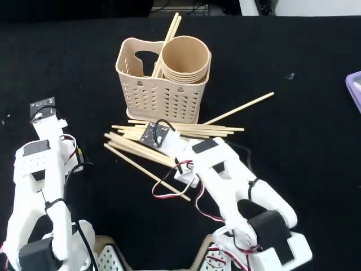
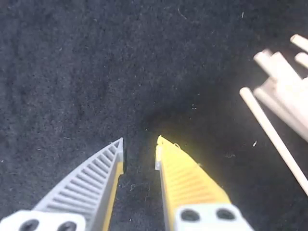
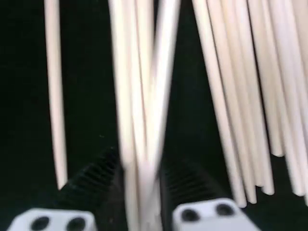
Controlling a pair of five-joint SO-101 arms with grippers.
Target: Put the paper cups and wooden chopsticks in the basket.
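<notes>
High view: paper cups (image 1: 185, 56) stacked inside basket (image 1: 152, 99), that part likely done; wooden chopsticks (image 1: 186, 131) mostly loose on table (image 1: 304, 186).
Left wrist view: left gripper (image 2: 139, 144) slightly parted, nothing between fingers, parked clear of the pile.
Right wrist view: right gripper (image 3: 139, 178) pinched on a few sticks, rest of pile just beside fingers; probably gripped for lifting.

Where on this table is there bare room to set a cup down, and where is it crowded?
Bare cloth lies right of the basket, up to the purple object, and left of the basket beyond the left tool. Crowded: the chopsticks before the basket, under the right tool.
</notes>
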